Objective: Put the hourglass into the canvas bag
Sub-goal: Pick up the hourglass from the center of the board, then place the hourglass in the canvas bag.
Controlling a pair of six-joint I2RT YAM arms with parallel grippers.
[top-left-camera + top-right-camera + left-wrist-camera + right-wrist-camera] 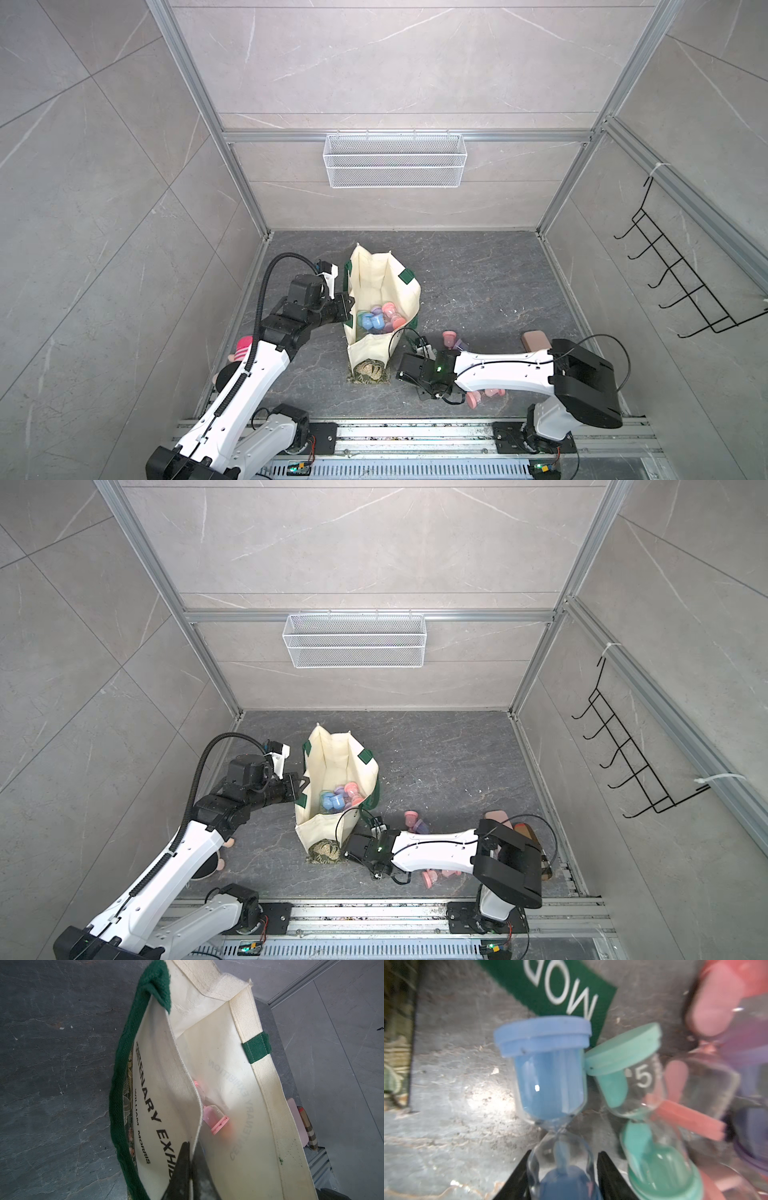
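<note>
Pick step in hand: the right gripper (563, 1159) is clamping the blue hourglass (550, 1076), which is resting on the surface beside the canvas bag (370, 274), toward the near edge. The left gripper (192, 1148) is pinching the bag's rim, holding it open. Next move is calling for a lift clear over the rim.

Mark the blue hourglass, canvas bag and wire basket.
blue hourglass (550, 1084): right wrist view, full bulb
canvas bag (370, 272): in a top view, inner wall
wire basket (395, 176): in a top view, front mesh

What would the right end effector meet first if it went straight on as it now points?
The blue hourglass it grips; beyond that, probably the green tag, though depth is unclear.
</note>
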